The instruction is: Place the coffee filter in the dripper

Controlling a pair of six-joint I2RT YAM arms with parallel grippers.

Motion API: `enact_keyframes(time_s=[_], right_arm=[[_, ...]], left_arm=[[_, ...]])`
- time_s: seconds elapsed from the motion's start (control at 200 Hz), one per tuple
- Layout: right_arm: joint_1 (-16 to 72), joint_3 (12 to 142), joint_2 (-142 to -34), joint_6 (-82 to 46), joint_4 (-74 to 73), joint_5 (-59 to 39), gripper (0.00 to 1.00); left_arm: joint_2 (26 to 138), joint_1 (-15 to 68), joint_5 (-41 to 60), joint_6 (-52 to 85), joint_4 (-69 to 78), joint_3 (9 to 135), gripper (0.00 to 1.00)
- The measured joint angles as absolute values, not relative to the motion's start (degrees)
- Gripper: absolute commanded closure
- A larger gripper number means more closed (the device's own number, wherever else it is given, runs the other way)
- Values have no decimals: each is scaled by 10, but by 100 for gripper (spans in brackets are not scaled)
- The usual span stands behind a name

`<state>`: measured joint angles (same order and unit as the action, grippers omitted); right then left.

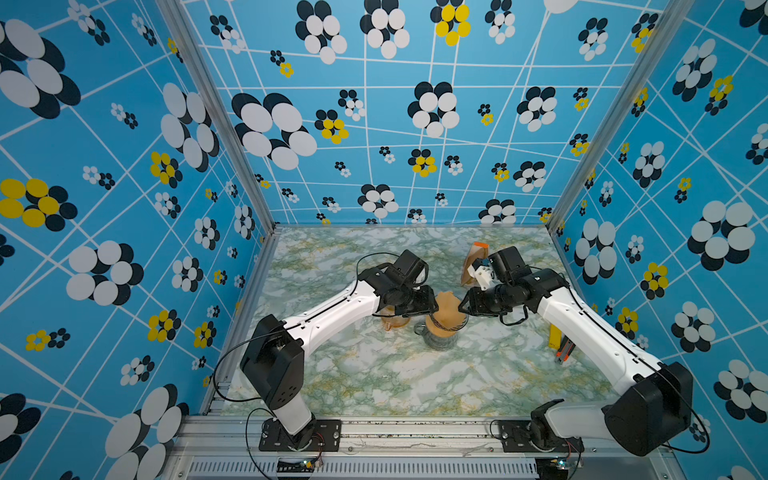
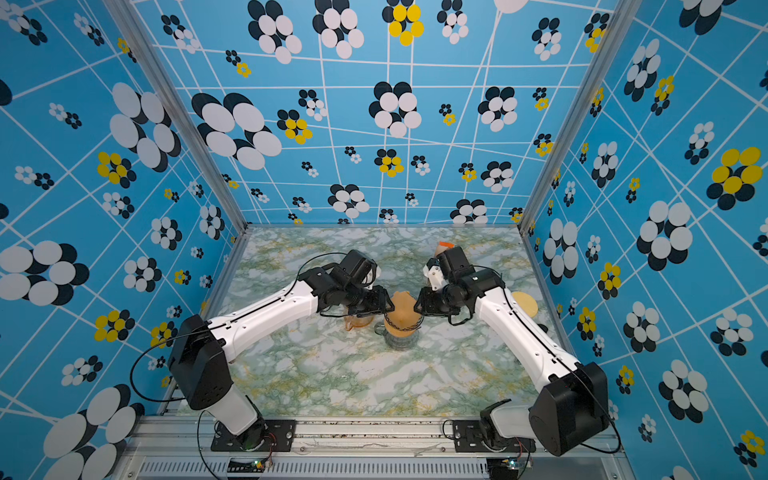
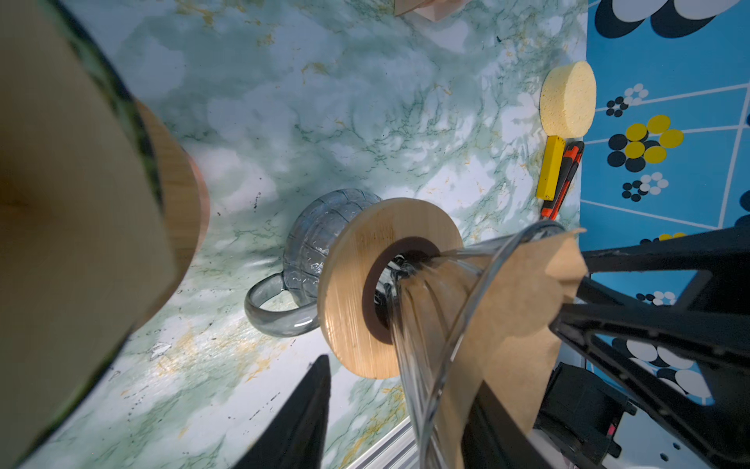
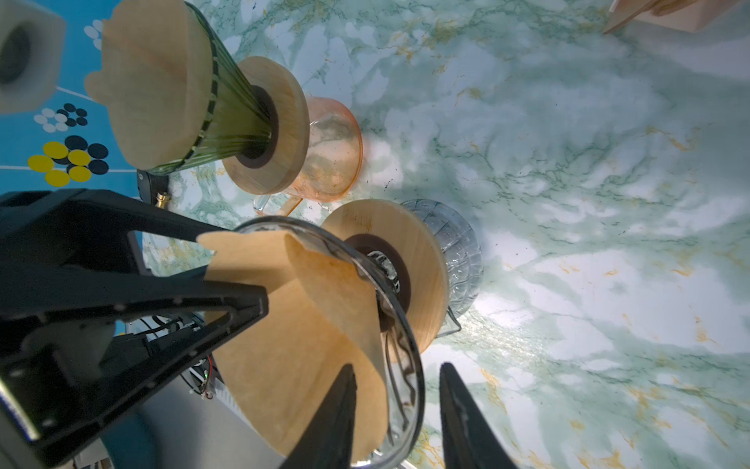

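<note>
A brown paper coffee filter [image 1: 445, 309] [image 4: 292, 325] sits in the clear glass dripper [image 4: 406, 325] [image 3: 430, 316]. The dripper's wooden collar [image 3: 353, 284] rests on a grey glass mug [image 3: 312, 239] at mid-table. My left gripper [image 1: 432, 307] [image 3: 401, 373] is open at the dripper's left rim. One of its fingers is outside the glass and the other is behind the filter paper. My right gripper [image 1: 462, 307] [image 4: 398, 367] is open at the right rim. It has one finger inside the filter and one outside the glass, with a gap showing.
A green dripper with its own filter [image 4: 174, 81] stands on an orange glass pitcher [image 1: 392, 322] just left of the mug. A brown packet [image 1: 473, 257] stands at the back. A yellow sponge [image 3: 568, 97], a yellow block [image 1: 555, 336] and an orange-black knife [image 1: 563, 352] lie by the right wall.
</note>
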<state>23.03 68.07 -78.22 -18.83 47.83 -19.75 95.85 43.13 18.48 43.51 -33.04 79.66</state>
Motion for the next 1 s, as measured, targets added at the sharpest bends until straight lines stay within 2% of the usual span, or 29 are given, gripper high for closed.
enact_keyframes(time_s=[0.11,0.15,0.33,0.56,1.0], right_arm=[[229,681,-790,-189,472,-202,77],[229,681,-792,-190,471,-203,78],[229,681,-797,-190,468,-212,84],[229,681,-799,-191,465,-218,89],[228,710,-828,-191,481,-224,89]], left_arm=[[959,424,189,438,-321,796,56],[959,423,190,439,-317,796,62],[959,420,199,444,-304,792,71],[959,420,208,450,-294,784,76],[962,411,222,464,-287,782,82]])
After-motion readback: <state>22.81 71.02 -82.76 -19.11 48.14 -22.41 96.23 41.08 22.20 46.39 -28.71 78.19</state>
